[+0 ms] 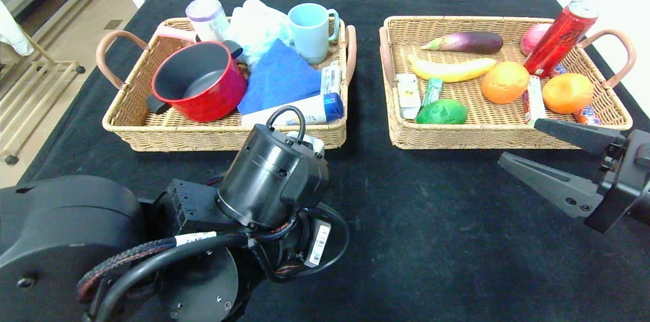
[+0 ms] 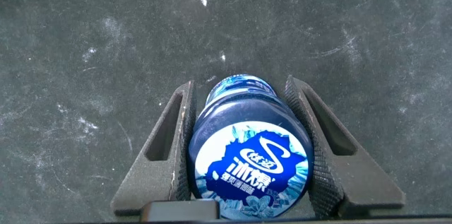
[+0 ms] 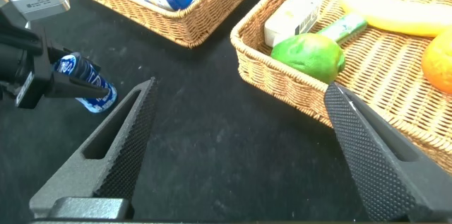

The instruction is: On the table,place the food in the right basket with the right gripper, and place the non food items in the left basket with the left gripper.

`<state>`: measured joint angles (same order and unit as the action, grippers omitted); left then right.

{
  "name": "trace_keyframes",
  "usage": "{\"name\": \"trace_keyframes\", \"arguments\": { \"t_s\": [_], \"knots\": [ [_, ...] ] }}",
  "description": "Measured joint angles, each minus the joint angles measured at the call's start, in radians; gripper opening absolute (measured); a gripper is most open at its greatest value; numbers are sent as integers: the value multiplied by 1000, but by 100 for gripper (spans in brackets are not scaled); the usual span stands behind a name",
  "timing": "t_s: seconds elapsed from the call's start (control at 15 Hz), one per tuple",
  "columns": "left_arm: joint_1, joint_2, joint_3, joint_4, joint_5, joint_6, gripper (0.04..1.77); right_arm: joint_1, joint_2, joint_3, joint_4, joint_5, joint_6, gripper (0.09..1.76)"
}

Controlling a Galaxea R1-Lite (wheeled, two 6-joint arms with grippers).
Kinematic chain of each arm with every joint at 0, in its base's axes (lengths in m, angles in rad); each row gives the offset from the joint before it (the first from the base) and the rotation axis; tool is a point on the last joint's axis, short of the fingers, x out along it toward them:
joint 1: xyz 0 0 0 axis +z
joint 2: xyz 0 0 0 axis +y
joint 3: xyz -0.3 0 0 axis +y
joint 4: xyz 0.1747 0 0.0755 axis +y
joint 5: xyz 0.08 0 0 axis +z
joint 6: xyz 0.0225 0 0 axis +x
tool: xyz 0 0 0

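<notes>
From the head camera the left gripper (image 2: 248,155) itself is hidden beneath the bulky black wrist of the left arm (image 1: 274,180), which hangs over the table (image 1: 431,220) just in front of the left basket (image 1: 167,134). The left wrist camera shows what that view cannot: the two black fingers (image 2: 164,150) stand on either side of a small blue-and-white tub (image 2: 251,157), its printed lid facing the lens, both fingers right against its sides above the black cloth; whether it is lifted off the cloth cannot be told there. The right wrist camera catches the same tub from the side, held out at the end of the left arm's fingers, above the cloth and near the front wall of the left basket. That basket holds the red pot (image 1: 198,81), tilted on its side, the white bottle with blue cap (image 1: 299,111) lying along the front wall, a blue cloth (image 1: 282,75), a light blue mug (image 1: 311,32) and a white bundle. The right gripper (image 1: 518,141) hovers over the table just in front of the right basket (image 1: 457,136), fingers spread wide and holding nothing. In the right basket lie the banana (image 1: 452,69), two oranges (image 1: 505,82), an eggplant (image 1: 467,41), a red can (image 1: 558,37), a green gum pack (image 1: 432,91) and a green fruit (image 1: 442,112); the right wrist view shows that green fruit resting against the basket's near wall beside a white packet (image 3: 293,15).
</notes>
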<state>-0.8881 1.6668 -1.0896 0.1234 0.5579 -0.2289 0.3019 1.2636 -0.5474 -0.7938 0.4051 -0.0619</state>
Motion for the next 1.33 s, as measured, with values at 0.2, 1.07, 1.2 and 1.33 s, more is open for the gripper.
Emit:
{"name": "trace_keyframes", "arguments": {
  "t_s": [0.2,1.07,1.2,1.33],
  "knots": [
    [0,2,-1,-3,0,-1,90,0,0,0,1,0,0,171],
    [-69,-31,-55,-2,1,10,89,4,-97,-41,159,5,21,171],
    [-87,-33,-82,-11,0,17,89,2,-113,-53,166,3,28,171],
    [-96,-26,-126,-23,-24,47,89,-1,-124,-68,196,-3,39,171]
  ]
}}
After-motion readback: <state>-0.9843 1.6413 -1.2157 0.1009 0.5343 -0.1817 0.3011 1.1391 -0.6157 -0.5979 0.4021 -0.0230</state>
